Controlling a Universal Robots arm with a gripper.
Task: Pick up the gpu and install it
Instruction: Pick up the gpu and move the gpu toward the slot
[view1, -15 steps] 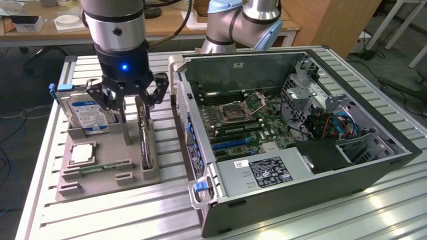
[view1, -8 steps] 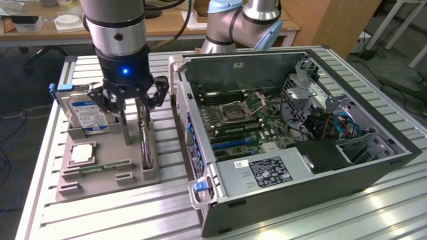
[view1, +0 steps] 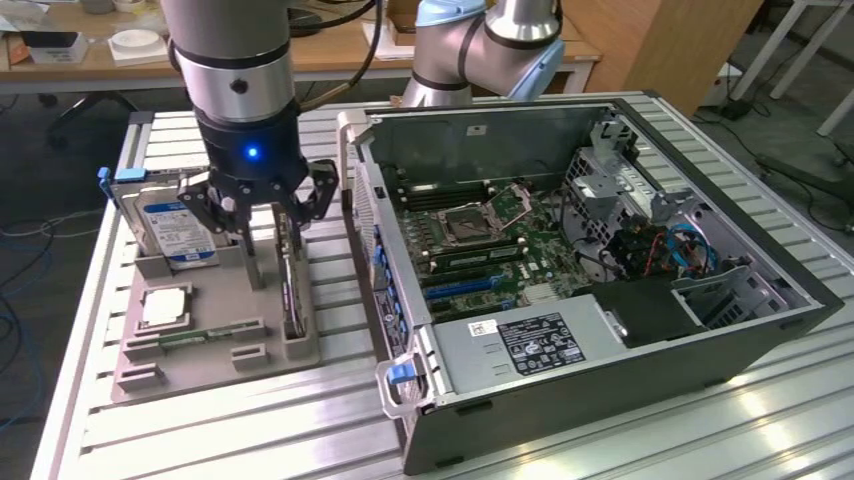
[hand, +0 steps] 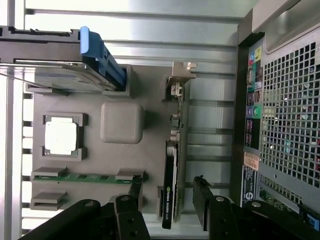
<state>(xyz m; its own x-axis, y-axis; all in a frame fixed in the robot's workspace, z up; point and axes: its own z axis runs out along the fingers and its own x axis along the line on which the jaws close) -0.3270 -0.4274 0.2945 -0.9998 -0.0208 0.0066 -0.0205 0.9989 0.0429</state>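
The gpu (view1: 288, 290) is a thin dark card that stands on edge in a slot of the grey tray (view1: 200, 372), on the side nearest the computer case. In the wrist view the gpu (hand: 174, 172) runs lengthwise, with its silvery bracket (hand: 178, 82) at the far end. My gripper (view1: 267, 243) hangs directly over the card and is open. In the wrist view the gripper (hand: 166, 197) has one finger on each side of the card's near end, and neither finger touches it.
The tray (hand: 122, 150) also holds a hard drive (view1: 174, 225) with a blue-white label, a silver processor chip (view1: 163, 305) and a green memory stick (view1: 207, 335). The open computer case (view1: 587, 250) lies at the exterior view's right. A second arm (view1: 467, 40) stands behind it.
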